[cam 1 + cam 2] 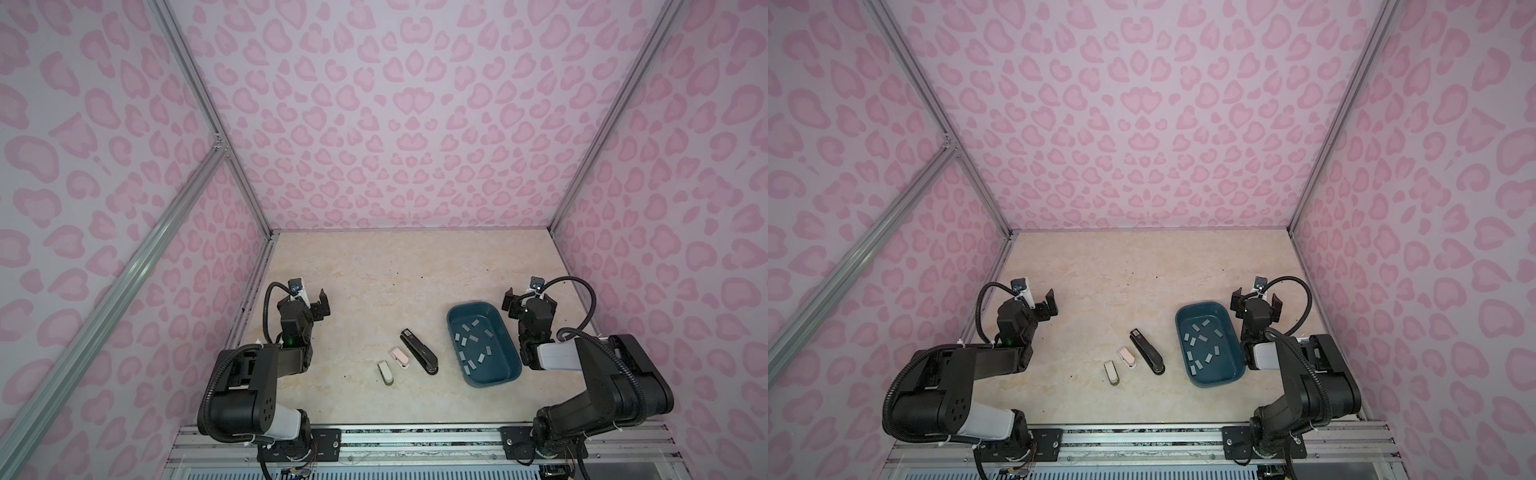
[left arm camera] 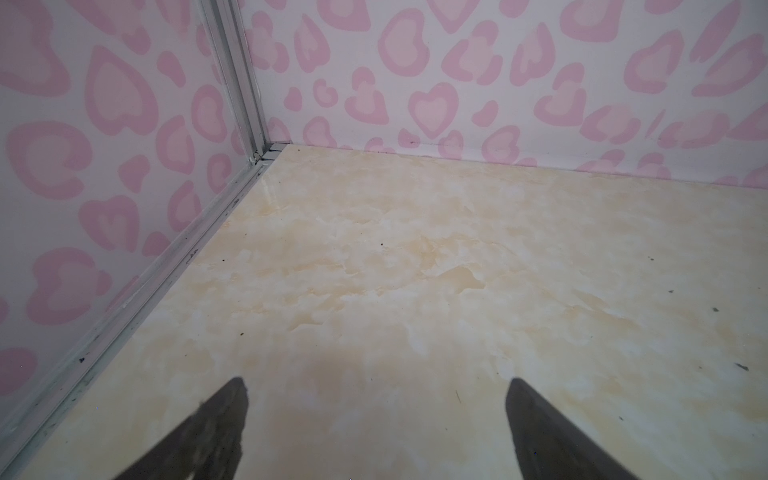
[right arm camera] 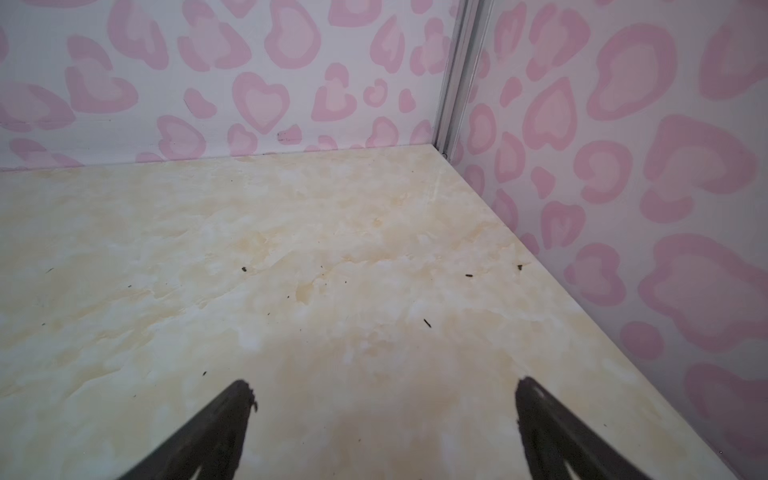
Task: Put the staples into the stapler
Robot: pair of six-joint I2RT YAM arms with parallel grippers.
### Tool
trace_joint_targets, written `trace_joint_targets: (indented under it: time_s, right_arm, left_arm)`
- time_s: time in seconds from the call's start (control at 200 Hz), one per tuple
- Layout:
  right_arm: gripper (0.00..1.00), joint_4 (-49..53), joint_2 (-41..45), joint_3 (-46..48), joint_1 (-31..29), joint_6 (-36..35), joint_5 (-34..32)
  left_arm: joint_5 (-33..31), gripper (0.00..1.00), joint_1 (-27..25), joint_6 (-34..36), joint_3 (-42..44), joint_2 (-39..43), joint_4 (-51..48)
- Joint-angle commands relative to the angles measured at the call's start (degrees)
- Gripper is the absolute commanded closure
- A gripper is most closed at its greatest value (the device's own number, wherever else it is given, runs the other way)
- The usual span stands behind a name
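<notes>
Staples (image 1: 473,338): we count about 12 loose in the blue tray (image 1: 476,305), right of 3 staplers (image 1: 419,351).
Left gripper (image 2: 376,386): released, empty, over bare desk (image 2: 415,249).
Right gripper (image 3: 384,384): released, empty, near tray.

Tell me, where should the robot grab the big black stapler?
Probably around the middle of the black stapler, coming straight down from above, jaws across its long sides. It lies flat on the table, long and narrow. The pink stapler lies close alongside, so room is tight.

Staples (image 1: 473,338) in tray (image 1: 500,368), right of staplers (image 1: 419,351)
</notes>
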State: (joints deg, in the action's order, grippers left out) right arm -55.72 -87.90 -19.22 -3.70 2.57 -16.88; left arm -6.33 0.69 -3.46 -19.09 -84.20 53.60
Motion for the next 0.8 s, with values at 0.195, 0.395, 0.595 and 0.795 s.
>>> trace_joint_targets:
  time_s: [0.195, 0.395, 0.595, 0.795]
  right_arm:
    - [0.01, -0.1, -0.26, -0.11, -0.05, -0.11, -0.8]
    - [0.01, -0.05, -0.33, -0.18, 0.0, -0.11, -0.8]
    - [0.01, -0.38, 0.01, 0.14, -0.22, -0.37, -0.87]
    - [0.01, -0.87, 0.01, 0.32, -0.6, -0.64, -1.4]
  left_arm:
    - [0.35, 0.02, 0.01, 0.05, -0.22, -0.13, 1.37]
    - [0.35, 0.02, -0.03, 0.04, -0.14, -0.06, 1.48]
    - [0.44, 0.02, -0.11, 0.26, 0.19, 0.2, 1.92]
    - [0.09, 0.02, -0.32, 0.42, 0.47, 0.36, 2.29]
